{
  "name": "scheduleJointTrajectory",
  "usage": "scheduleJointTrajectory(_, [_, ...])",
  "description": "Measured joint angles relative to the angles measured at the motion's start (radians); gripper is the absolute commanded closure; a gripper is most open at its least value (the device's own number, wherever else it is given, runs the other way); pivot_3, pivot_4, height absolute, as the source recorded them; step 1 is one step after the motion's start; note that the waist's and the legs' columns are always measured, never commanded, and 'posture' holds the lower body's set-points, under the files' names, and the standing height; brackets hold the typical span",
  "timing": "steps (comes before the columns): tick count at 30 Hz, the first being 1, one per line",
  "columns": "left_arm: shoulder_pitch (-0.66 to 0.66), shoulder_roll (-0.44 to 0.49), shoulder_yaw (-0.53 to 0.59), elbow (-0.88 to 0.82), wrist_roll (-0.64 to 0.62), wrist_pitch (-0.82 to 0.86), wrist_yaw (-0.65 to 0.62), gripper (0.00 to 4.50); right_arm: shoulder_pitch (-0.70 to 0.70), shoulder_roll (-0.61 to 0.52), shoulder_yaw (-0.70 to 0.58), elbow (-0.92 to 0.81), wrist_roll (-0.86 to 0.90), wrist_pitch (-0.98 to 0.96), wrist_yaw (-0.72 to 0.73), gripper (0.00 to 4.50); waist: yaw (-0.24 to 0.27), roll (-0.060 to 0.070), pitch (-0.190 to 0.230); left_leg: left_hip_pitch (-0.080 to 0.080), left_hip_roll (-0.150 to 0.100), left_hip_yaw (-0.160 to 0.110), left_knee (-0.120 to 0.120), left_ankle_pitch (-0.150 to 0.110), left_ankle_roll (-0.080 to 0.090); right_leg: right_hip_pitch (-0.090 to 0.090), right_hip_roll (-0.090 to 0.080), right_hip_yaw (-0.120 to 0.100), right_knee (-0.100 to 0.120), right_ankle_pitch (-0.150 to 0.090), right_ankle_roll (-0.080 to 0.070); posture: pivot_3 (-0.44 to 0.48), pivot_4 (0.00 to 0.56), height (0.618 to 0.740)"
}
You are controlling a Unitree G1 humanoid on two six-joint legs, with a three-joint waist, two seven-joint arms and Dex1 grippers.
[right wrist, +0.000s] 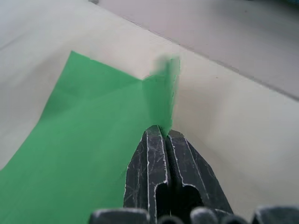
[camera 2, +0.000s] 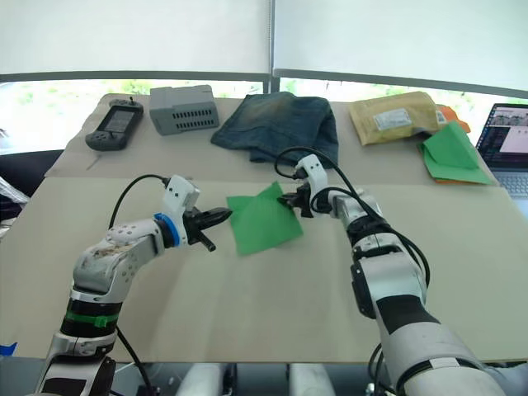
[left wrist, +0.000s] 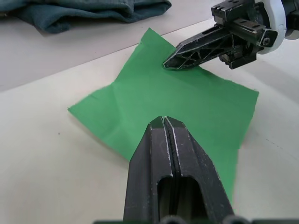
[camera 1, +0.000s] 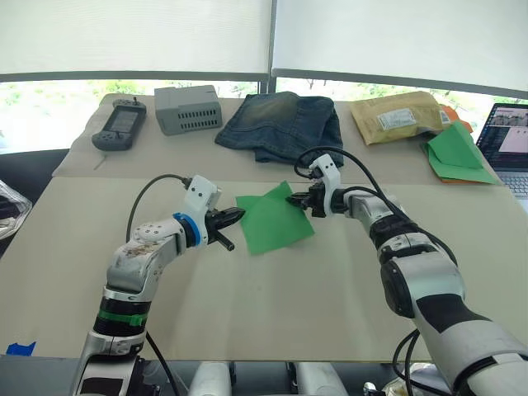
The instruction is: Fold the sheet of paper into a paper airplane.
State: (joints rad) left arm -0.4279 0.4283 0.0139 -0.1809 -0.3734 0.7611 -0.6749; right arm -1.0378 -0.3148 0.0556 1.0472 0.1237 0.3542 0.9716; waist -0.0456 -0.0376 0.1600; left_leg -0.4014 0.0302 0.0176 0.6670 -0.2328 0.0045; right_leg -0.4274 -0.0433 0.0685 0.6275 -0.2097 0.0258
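The sheet of paper point(camera 1: 276, 221), bright green with crease lines, lies on the beige table point(camera 1: 272, 305) between my two grippers. My right gripper point(camera 1: 293, 199) is shut on the sheet's far corner and holds that corner slightly raised; in the right wrist view the green corner stands up between the closed fingertips point(right wrist: 163, 130). My left gripper point(camera 1: 240, 214) is shut, with its tip at the sheet's left edge. In the left wrist view its closed fingers point(left wrist: 164, 120) point across the sheet point(left wrist: 196, 100) toward the right gripper point(left wrist: 168, 62). Whether the left fingers pinch paper I cannot tell.
Along the table's far side lie a handheld controller point(camera 1: 120, 125), a grey box point(camera 1: 188, 109), folded jeans point(camera 1: 285, 124), a padded envelope point(camera 1: 396, 115) and a green paper heap with an orange sheet point(camera 1: 455, 153). A laptop point(camera 1: 510, 136) sits at the far right.
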Motion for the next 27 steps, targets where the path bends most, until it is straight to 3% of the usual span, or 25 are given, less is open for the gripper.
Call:
scheduleJointTrajectory(6, [0.015,0.041,-0.024,-0.025,-0.019,-0.063,-0.068,4.50,0.304,-0.073,-0.050,-0.553,0.097,0.379,-0.048,4.45,0.008,0.000,0.000,-0.003,0.000,-0.001,0.000,0.000,0.000,-0.002,-0.001,0.000,0.000,0.000,0.000,0.000,0.150,0.740])
scheduleJointTrajectory(12, [0.036,0.029,-0.153,-0.035,0.011,-0.138,-0.114,4.50,0.519,-0.107,-0.108,-0.993,0.190,0.653,-0.160,4.45,0.005,0.000,0.000,-0.002,0.000,0.000,0.000,0.000,0.000,-0.002,0.000,0.000,0.001,0.000,0.001,0.000,0.150,0.740])
scheduleJointTrajectory(17, [0.037,0.021,-0.230,-0.015,0.044,-0.189,-0.144,4.50,0.596,-0.111,-0.133,-1.132,0.249,0.763,-0.232,4.45,0.001,0.000,0.000,-0.002,0.000,0.000,0.000,0.000,0.000,-0.002,0.001,0.001,0.001,-0.001,0.002,0.000,0.150,0.740])
scheduleJointTrajectory(22, [0.046,-0.035,-0.344,0.110,0.139,-0.278,-0.140,4.50,0.603,-0.086,-0.153,-1.177,0.292,0.792,-0.296,4.45,0.005,0.000,0.000,-0.002,0.000,0.000,0.000,0.000,0.000,-0.002,0.001,0.001,0.000,-0.001,0.002,0.000,0.150,0.740])
scheduleJointTrajectory(27, [0.047,-0.069,-0.364,0.189,0.177,-0.344,-0.131,4.50,0.630,-0.085,-0.171,-1.202,0.319,0.807,-0.335,4.45,0.007,0.000,0.000,-0.002,-0.001,0.000,0.001,0.000,0.000,-0.002,0.001,0.001,0.000,-0.001,0.002,0.000,0.150,0.740])
